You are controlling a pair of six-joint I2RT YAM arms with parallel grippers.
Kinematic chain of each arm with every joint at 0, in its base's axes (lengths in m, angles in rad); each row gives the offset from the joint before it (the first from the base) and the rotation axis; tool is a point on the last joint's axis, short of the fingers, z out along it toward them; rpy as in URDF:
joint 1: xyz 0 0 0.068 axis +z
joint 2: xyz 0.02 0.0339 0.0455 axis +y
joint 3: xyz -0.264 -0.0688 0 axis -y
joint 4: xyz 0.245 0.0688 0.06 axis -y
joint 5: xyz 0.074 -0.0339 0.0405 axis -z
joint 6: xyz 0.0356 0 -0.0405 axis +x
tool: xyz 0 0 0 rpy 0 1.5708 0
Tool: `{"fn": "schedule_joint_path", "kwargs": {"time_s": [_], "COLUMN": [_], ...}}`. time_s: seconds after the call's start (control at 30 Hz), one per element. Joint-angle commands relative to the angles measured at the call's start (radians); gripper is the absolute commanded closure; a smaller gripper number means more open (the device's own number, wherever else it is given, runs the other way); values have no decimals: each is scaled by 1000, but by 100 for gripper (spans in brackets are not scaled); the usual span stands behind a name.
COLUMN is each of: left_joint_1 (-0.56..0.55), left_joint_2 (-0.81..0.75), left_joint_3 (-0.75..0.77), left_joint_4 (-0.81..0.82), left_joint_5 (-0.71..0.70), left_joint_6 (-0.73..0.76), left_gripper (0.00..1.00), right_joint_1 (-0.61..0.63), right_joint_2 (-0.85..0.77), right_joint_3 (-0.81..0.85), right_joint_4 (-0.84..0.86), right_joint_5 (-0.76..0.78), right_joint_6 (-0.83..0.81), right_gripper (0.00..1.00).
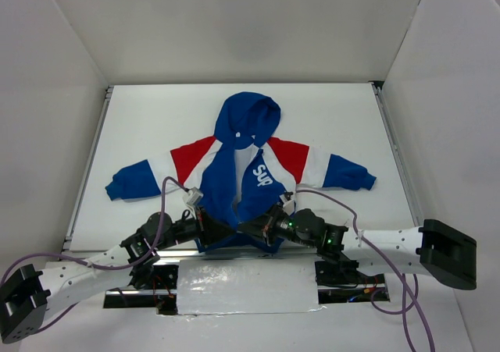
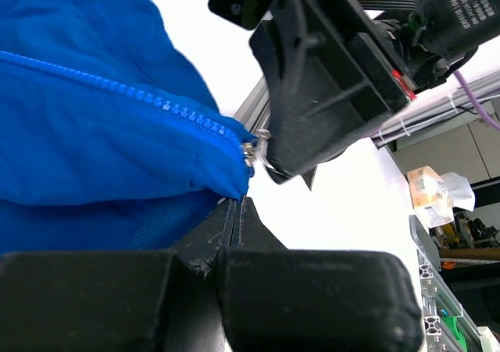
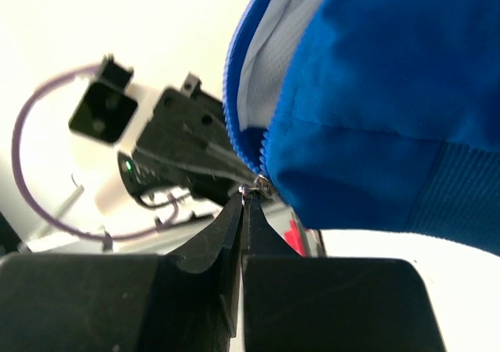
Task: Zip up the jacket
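Note:
The jacket [image 1: 248,122] lies flat on the white table, hood at the far end, sleeves spread, front open in a narrow V. Both grippers meet at its lower hem. My left gripper [image 1: 223,231] [image 2: 236,202] is shut on the blue hem corner [image 2: 226,182] just below the end of the zipper teeth [image 2: 156,101]. My right gripper [image 1: 248,229] [image 3: 247,196] is shut on the small metal zipper pull [image 3: 262,184] at the bottom of the other front panel [image 3: 391,94]. The two fingertip pairs sit close together, facing each other.
White walls box in the table [image 1: 156,118] on three sides, with metal rails along its left and right edges. A silvery sheet [image 1: 246,286] covers the near edge between the arm bases. Purple cables [image 1: 160,211] loop over both arms.

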Motion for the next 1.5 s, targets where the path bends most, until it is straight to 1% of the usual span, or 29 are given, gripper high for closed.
{"fn": "schedule_joint_path", "kwargs": {"time_s": [0.0,0.03,0.07,0.1,0.17,0.2,0.23,0.27,0.3,0.4,0.43,0.5,0.6,0.67,0.77,0.83,0.87,0.9,0.93,0.97,1.0,1.1,1.17,1.33,1.47], "left_joint_1": [-8,-6,-6,-8,-8,-6,-8,-8,-8,-6,-8,-6,-6,-8,-10,-10,-10,-8,-10,-10,-10,-10,-10,-10,-10], "left_joint_2": [-6,-4,-1,8,16,23,28,33,33,31,28,14,-13,-33,-44,-39,-29,-23,-15,-1,5,30,42,47,33], "left_joint_3": [-82,-77,-76,-76,-73,-70,-65,-64,-64,-64,-64,-70,-85,-90,-97,-96,-94,-94,-94,-94,-93,-88,-88,-90,-93], "left_joint_4": [-27,-27,-21,-7,4,7,4,4,4,2,-2,-4,-4,-7,-1,4,16,24,31,40,53,71,77,79,71], "left_joint_5": [-12,-21,-23,-23,-18,-19,-19,-19,-21,-12,-9,0,4,5,10,13,16,22,25,30,31,40,42,42,42], "left_joint_6": [-12,-12,-12,-13,-12,-10,-4,-2,-2,1,4,2,-2,-2,-2,-1,1,-1,-1,-1,-1,1,1,2,4], "left_gripper": [100,100,100,100,100,100,100,100,100,100,100,100,100,100,100,100,100,100,100,100,100,100,100,100,100], "right_joint_1": [-14,-15,-12,-9,-6,-6,-3,-1,-3,-4,-4,-4,-10,-21,-55,-87,-122,-139,-153,-174,-176,-178,-179,-179,-188], "right_joint_2": [-10,-6,0,4,8,7,5,1,-12,-61,-82,-149,-228,-249,-240,-204,-164,-144,-125,-92,-72,-15,13,30,5], "right_joint_3": [-23,-27,-32,-38,-53,-60,-75,-80,-81,-78,-78,-78,-70,-64,-49,-43,-46,-50,-58,-70,-70,-51,-49,-49,-83], "right_joint_4": [222,213,216,220,217,223,233,236,234,152,88,20,-109,-140,-162,-148,-131,-69,-26,19,100,188,248,300,292], "right_joint_5": [-47,-59,-99,-113,-137,-157,-167,-177,-197,-184,-165,-112,-18,17,-9,-41,-103,-139,-172,-249,-283,-375,-407,-443,-395], "right_joint_6": [-99,-136,-157,-176,-208,-222,-252,-272,-295,-395,-456,-565,-678,-732,-812,-857,-872,-883,-894,-900,-907,-924,-912,-886,-866], "right_gripper": [100,98,93,81,73,63,58,45,43,43,43,43,43,43,43,43,46,47,52,54,55,54,54,53,53]}}
